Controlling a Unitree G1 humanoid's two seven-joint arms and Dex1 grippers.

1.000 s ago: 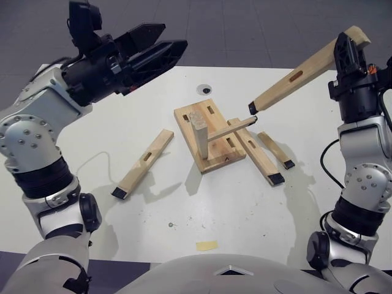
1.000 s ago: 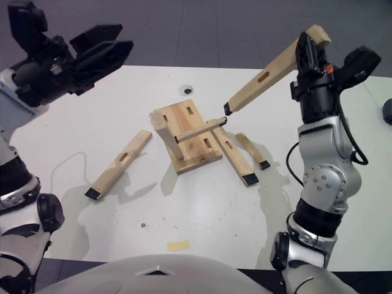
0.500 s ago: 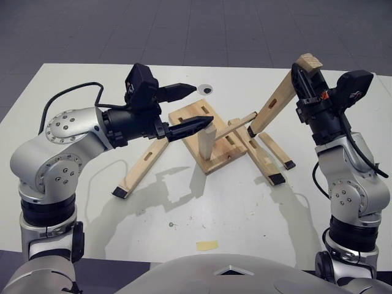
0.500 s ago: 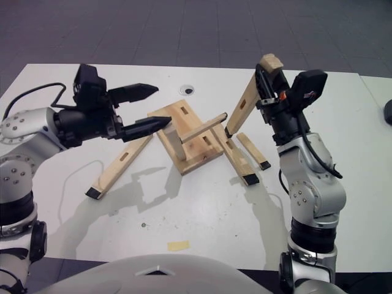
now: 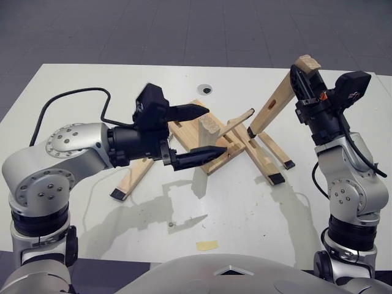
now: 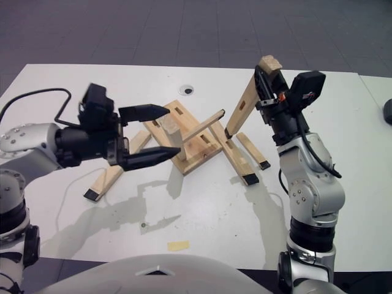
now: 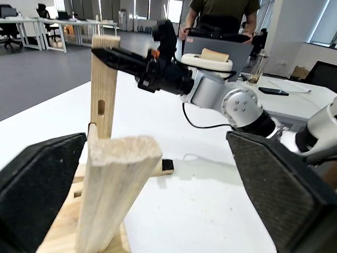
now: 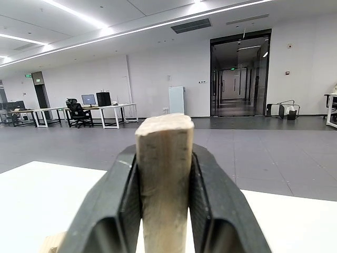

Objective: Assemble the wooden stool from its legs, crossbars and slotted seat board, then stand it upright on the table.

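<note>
Apart: yellow sticker (image 5: 206,245), seat board (image 6: 199,149)

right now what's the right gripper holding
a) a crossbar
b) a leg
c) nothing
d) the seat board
B: the right gripper is shut on the top end of a leg, which it holds tilted with the black-capped foot pointing down.

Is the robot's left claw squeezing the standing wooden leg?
No, the left gripper is open, its fingers spread on either side of the upright leg.
</note>
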